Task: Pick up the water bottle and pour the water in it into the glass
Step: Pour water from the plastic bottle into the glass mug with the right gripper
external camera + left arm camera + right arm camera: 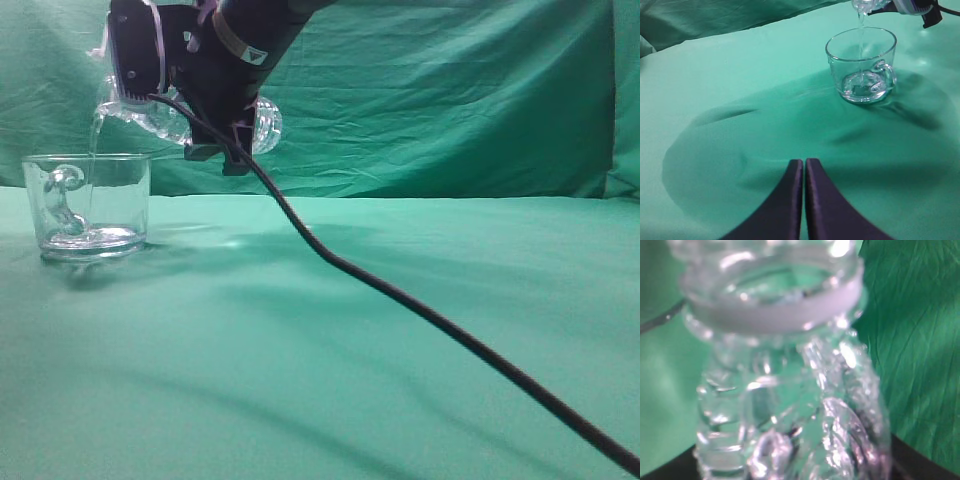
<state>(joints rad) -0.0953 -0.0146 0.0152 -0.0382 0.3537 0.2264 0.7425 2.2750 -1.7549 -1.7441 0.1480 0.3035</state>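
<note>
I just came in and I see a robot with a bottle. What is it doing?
The right gripper holds the water bottle tipped over the glass, and a thin stream of water is falling in. There is only a little in the bottom so far. The left gripper is shut and empty, waiting nearby.

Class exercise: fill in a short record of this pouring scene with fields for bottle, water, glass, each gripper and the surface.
bottle: clear water bottle tipped over, mouth above the glass
water: thin stream of water falling into the glass
glass: clear glass with handle, upright, a little water at the bottom
right gripper: right gripper holding the bottle
left gripper: left gripper shut, empty, away from the glass
surface: green cloth
</note>
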